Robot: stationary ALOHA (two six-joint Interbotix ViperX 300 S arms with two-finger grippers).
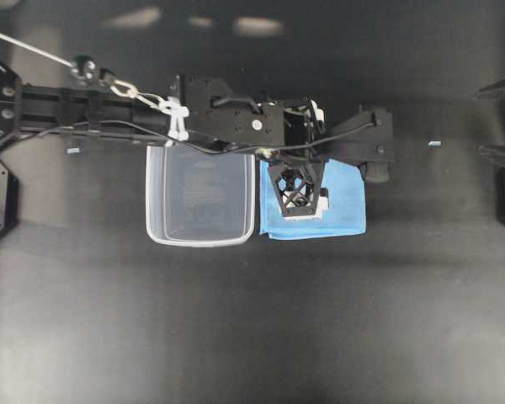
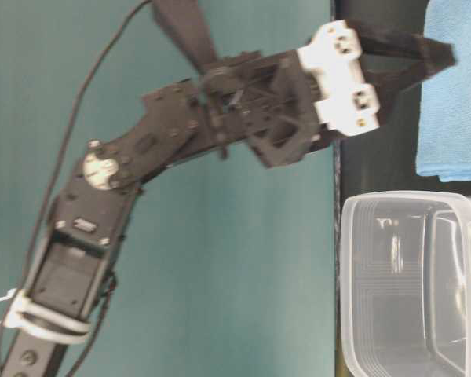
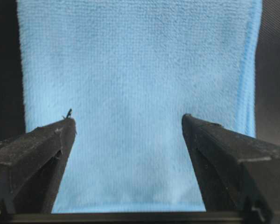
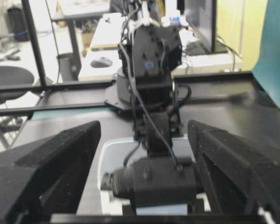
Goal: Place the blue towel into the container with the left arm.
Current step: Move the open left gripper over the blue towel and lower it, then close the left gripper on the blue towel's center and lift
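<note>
Your left gripper (image 3: 128, 126) hovers, jaws spread, over one blue towel (image 1: 341, 202).
One container (image 1: 202, 195) touches its edge; right gripper (image 4: 142, 135) jaws spread.

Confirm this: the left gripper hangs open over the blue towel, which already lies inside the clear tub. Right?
Not quite. The left gripper is open over the blue towel, but the towel lies on the table beside the clear tub, not inside it. The overhead view shows this.

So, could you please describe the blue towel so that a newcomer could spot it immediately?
On the black table, find the clear container near the middle. The blue towel lies flat right beside it, under the left gripper. It is the only soft, coloured thing there.
</note>
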